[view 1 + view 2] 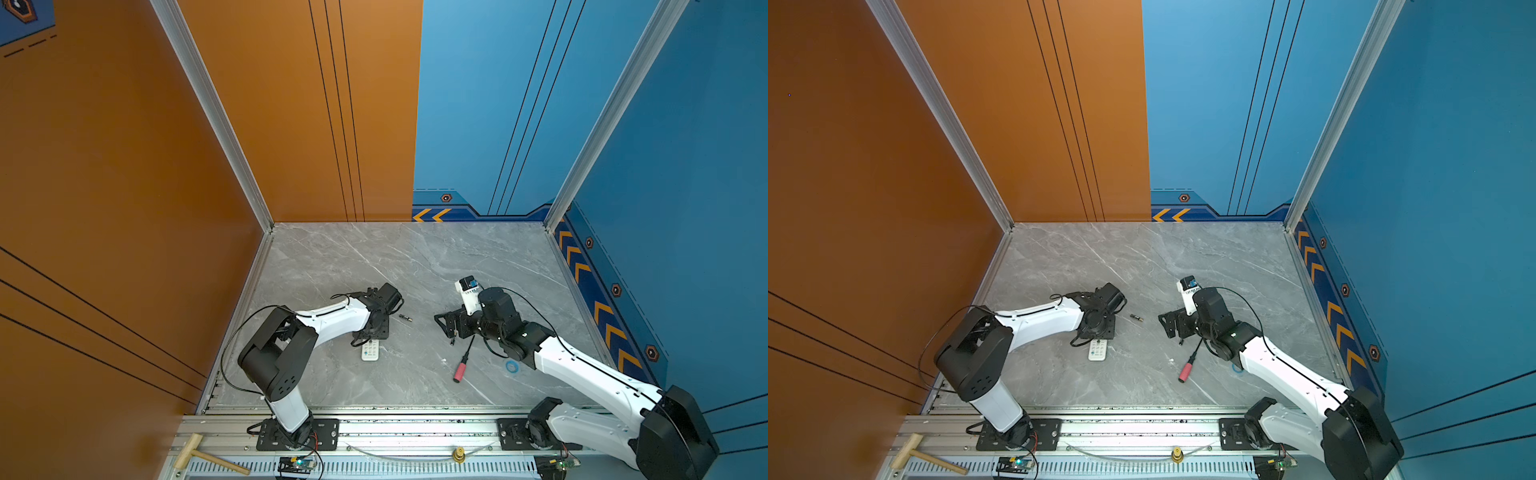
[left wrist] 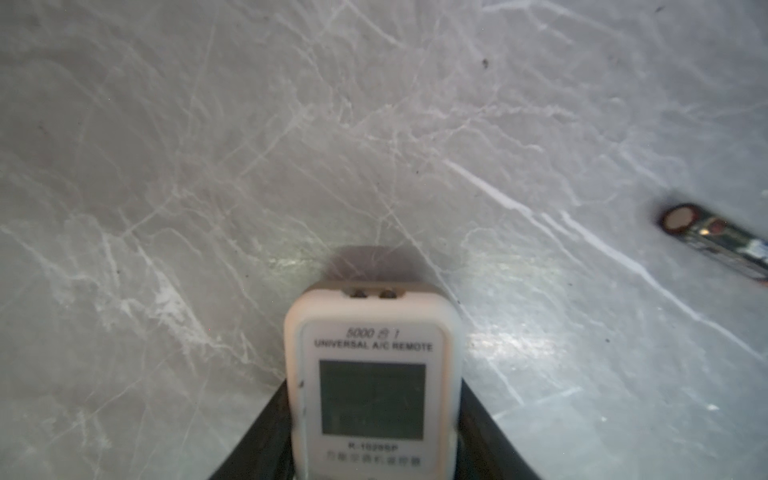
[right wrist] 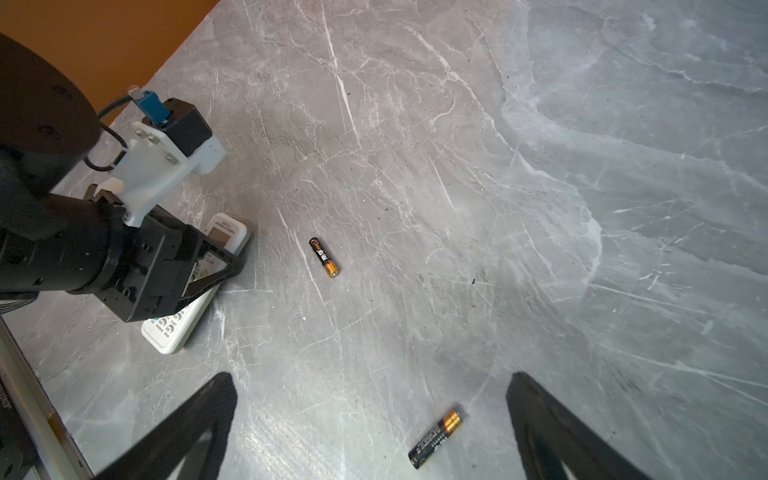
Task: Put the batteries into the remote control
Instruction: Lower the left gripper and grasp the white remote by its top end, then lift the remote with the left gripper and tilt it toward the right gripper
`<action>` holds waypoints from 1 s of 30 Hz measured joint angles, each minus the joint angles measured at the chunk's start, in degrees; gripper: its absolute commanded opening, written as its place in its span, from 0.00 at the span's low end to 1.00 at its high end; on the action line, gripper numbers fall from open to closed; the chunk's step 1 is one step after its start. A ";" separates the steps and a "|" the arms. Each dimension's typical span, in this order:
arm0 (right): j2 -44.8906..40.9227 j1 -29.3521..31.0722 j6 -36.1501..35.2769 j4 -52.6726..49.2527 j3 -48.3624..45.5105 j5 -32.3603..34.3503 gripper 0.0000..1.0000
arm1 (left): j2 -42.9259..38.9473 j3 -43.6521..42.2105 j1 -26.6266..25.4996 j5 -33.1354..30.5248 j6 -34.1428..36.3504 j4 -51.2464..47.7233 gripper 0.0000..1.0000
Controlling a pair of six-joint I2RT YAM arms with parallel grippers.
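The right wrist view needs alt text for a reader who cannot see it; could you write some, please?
Two batteries lie loose on a grey marble table, one mid-table and one between the right gripper's open fingers. Beyond, the left gripper straddles the white remote control, lying buttons up.

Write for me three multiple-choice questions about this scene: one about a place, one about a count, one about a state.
1. Where is the remote control?
A. between the left gripper jaws
B. under the screwdriver
C. in the right gripper

2. How many batteries lie on the table?
A. one
B. two
C. four

3. How are the right gripper's jaws?
A. shut on a battery
B. open, empty
C. shut on the screwdriver

Answers: A, the black jaws flank its sides; B, a second one lies nearer the right gripper; B, they stand wide apart and grip nothing.
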 measured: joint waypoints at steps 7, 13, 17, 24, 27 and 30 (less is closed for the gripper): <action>-1.73 -0.22 0.02 -0.59 0.31 -1.38 1.00 | -6.54 -3.50 -0.02 0.79 0.07 5.18 0.27; -3.69 -0.22 0.52 -2.40 0.87 -1.97 1.00 | -14.08 -9.33 0.39 2.60 1.20 10.51 0.26; -5.95 -0.22 1.51 -2.95 1.73 -3.89 1.00 | -19.93 -12.76 1.51 4.83 2.67 14.73 0.25; -8.44 -0.22 2.05 -2.71 3.41 -7.54 1.00 | -28.76 -15.41 4.98 11.41 6.19 19.15 0.26; -8.44 -0.22 2.62 -2.54 3.50 -8.81 1.00 | -31.74 -15.41 6.51 14.56 7.67 19.87 0.25; -8.48 -0.20 3.13 -1.95 3.50 -10.40 1.00 | -34.27 -15.43 7.80 17.75 8.87 21.55 0.25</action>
